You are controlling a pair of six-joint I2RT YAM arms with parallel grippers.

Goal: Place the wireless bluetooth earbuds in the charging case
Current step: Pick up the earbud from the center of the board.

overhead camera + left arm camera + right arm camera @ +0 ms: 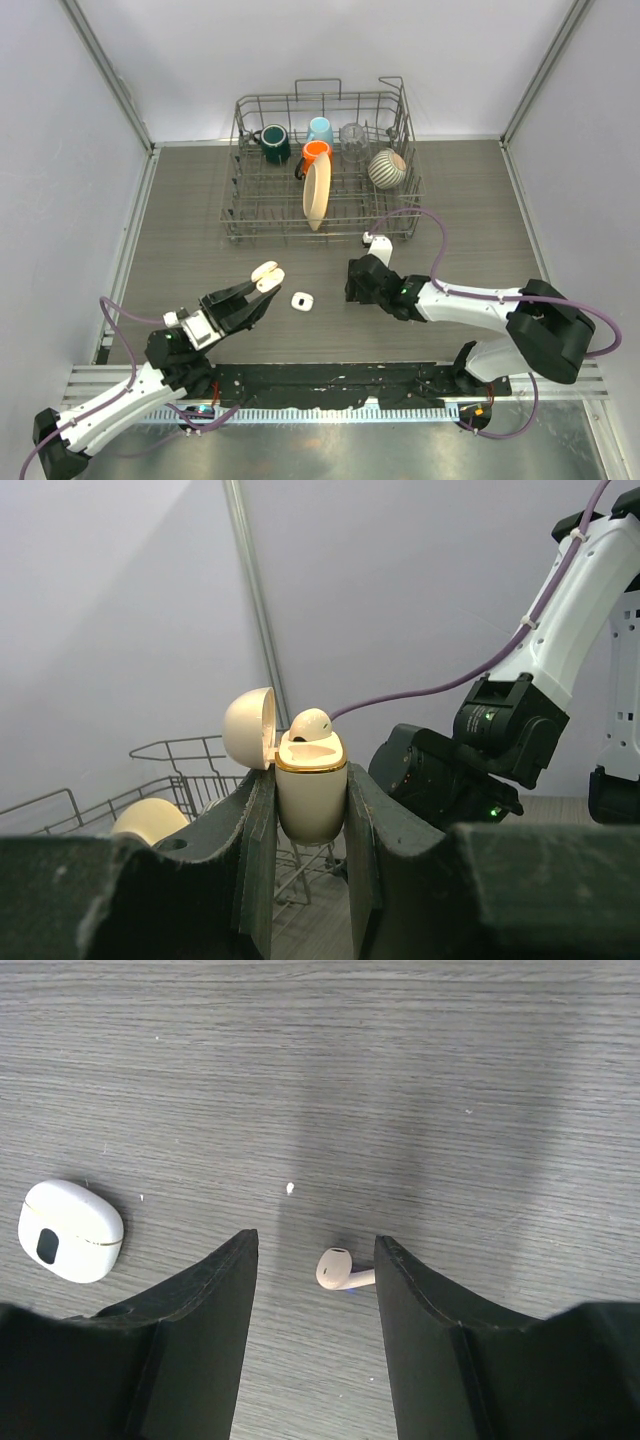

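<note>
The left arm [110,400] is being stretched from the near left corner of the counter [400,1060] toward its middle, with the wrist being tipped so that the fingers are pointing upward. The left end effector [308,780] is being kept clamped on a cream case [312,815], with one finger being pressed against each side of its body. This cream case is being held upright above the counter with its domed lid [249,728] swung open to one side. A gold-coloured rim is being shown around its mouth, and a seated earbud [311,723] is being carried in it with the rounded head poking out.

The right arm [480,305] is being reached in low from the near right, with its wrist being angled down toward the counter's middle. The fingers of the right end effector [315,1250] are being held apart, clamped on nothing. A loose earbud [338,1267] is being straddled by them; it is lying on its side on the counter, with the stem being pointed at one finger, where it is passing out of sight.

The white case [70,1230] is being left flat on the counter between the two end effectors, apart from both, with a dark oval being shown on its top face. A dish rack [243,215] is being kept at the far edge.
</note>
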